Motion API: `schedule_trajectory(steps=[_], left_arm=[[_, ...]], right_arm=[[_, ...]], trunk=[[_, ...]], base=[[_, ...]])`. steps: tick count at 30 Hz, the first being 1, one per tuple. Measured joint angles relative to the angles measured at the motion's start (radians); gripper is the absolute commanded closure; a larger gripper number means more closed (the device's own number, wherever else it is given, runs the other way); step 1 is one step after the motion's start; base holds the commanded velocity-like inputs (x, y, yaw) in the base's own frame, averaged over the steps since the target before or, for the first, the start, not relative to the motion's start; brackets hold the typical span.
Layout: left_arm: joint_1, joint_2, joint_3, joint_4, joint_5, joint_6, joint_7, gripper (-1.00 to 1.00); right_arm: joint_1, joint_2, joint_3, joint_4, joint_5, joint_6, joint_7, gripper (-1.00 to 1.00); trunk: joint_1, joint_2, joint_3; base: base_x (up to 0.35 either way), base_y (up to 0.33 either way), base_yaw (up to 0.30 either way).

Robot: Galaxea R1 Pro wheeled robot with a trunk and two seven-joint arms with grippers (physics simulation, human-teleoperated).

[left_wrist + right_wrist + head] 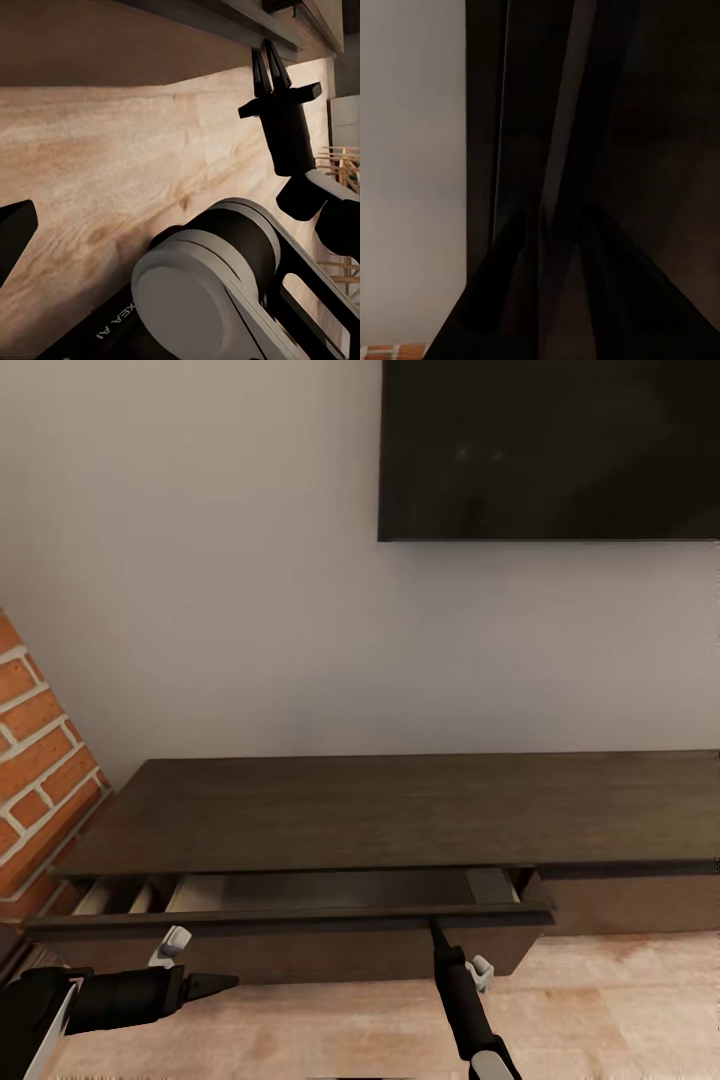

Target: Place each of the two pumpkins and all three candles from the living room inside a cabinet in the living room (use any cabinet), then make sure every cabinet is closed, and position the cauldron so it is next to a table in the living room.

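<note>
Head view: right gripper (pixel 436 926) had its jaws closed on the cabinet (pixel 400 815) drawer front (pixel 290 920); left gripper (pixel 215 984) jaws' state unclear.

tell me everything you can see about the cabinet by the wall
The cabinet is a long, low unit of dark brown wood with a flat matte top, standing on the plank floor against the pale wall, under a black screen. Its left drawer is pulled partly out, showing pale wood inside; nothing can be seen in the part that shows. The front has no handle. The right gripper has its fingers at the drawer front's top edge. The section further right looks closed.
</note>
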Motion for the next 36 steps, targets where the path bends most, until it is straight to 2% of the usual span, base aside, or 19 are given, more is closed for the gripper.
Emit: schedule_trajectory(steps=[7, 36], left_arm=[[0.000, 0.000, 0.000, 0.000, 0.000, 0.000, 0.000, -1.00], [0.000, 0.000, -0.001, 0.000, 0.000, 0.000, 0.000, -1.00]], right_arm=[[0.000, 0.000, -0.001, 0.000, -0.001, 0.000, 0.000, 1.00], [0.000, 0.000, -0.002, 0.000, -0.004, 0.000, 0.000, 1.00]], trunk=[[0.000, 0.000, 0.000], [0.000, 0.000, 0.000]], base=[[-0.169, 0.000, 0.000], [-0.072, 0.000, 0.000]])
